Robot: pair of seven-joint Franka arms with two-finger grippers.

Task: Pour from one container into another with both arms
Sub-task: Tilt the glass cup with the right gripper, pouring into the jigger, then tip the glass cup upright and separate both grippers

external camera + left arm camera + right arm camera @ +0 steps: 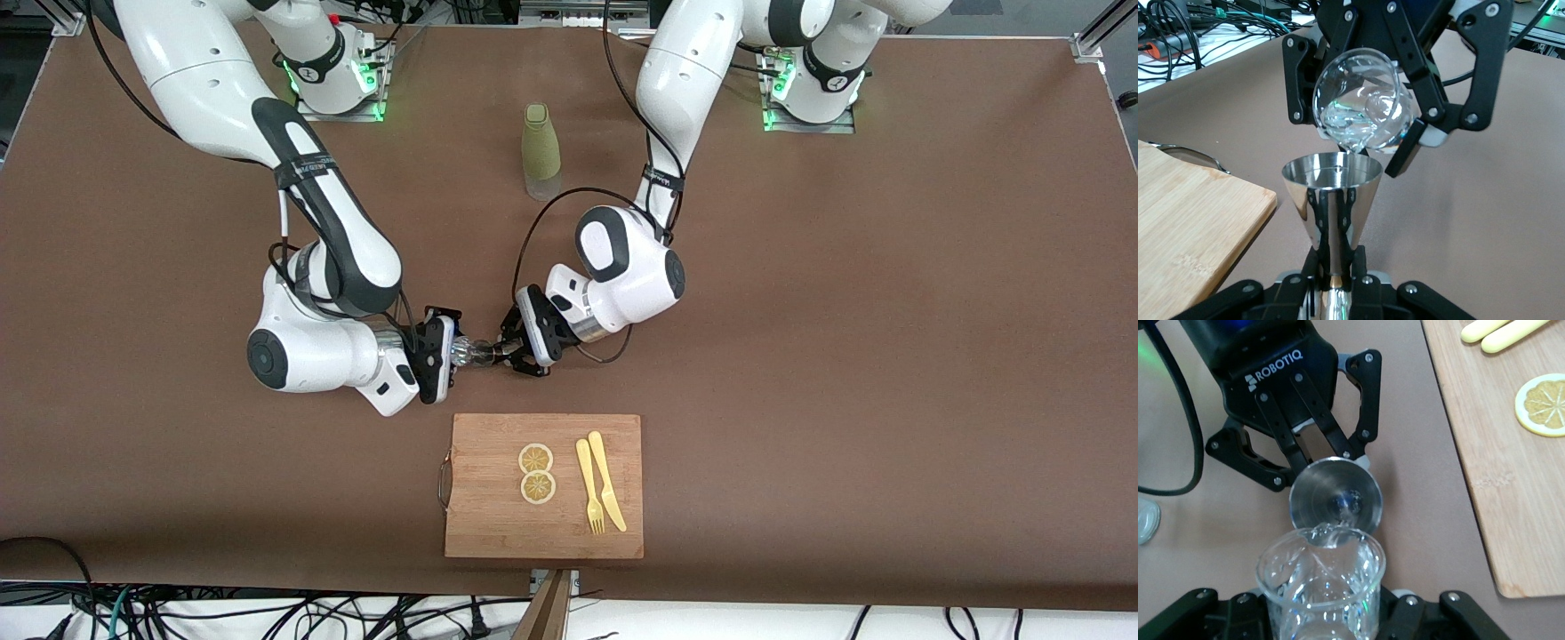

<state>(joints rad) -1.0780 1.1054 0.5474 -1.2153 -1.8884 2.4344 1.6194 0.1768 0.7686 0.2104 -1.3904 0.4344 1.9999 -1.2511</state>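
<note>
Two grippers meeting over bare brown table, just past the farther edge of the bamboo cutting board. Left gripper clamped tight on the narrow waist of the steel jigger, holding it upright with the upper cone open to the top; inside of that cone bright and polished, only a trace of liquid visible at the bottom in the right wrist view. Right gripper closed around the small clear glass cup, tipped steeply so its lip hangs right over the jigger's rim, nearly touching; clear liquid pooled at the lowered lip and wetting the glass walls. On the cutting board: two lemon slices side by side, plus a yellow plastic fork and knife lying parallel. Olive-green bottle with clear base standing upright between the two arm bases, well apart from the pouring, cap on
</note>
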